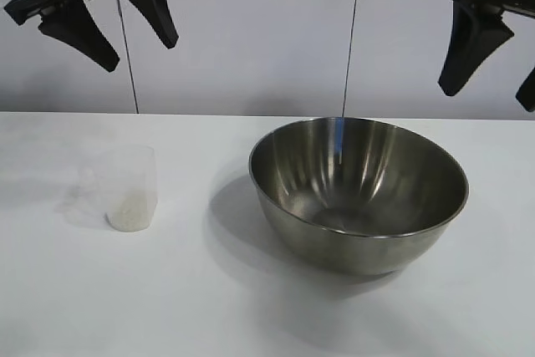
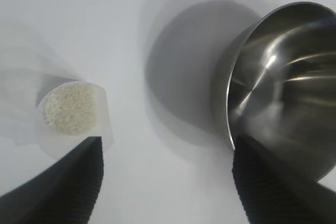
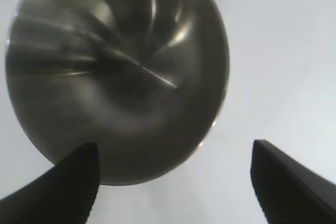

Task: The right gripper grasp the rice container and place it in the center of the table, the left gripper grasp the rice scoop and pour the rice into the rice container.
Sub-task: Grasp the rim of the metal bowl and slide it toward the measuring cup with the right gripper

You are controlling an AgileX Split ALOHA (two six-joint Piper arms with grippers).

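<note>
The right gripper [image 1: 500, 81] hangs high above the bowl's far right side, fingers spread wide and empty. The left gripper [image 1: 125, 27] hangs high over the table's left part, also wide and empty, with the scoop below it.

The bowl [image 1: 359, 194] sits upright on the table [image 1: 184, 307], right of centre. It is stiff, smooth steel and likely slippery, so the thin rim looks like the only place to pinch, one finger inside and one outside. It is empty and probably light for its size, but a one-sided hold may let it tip.

The scoop [image 1: 127, 190] stands well to the bowl's left, with the rice [image 1: 129, 216] low in its bottom. Its thin plastic wall probably flexes, so a gentle squeeze across the sides seems wise.

The left wrist view looks straight down into the scoop [image 2: 71, 111] and shows the rice [image 2: 68, 107] plainly, which the exterior view only hints at. The right wrist view shows the bowl's [image 3: 118, 72] inside bare, though its surface looks somewhat smeared there.
</note>
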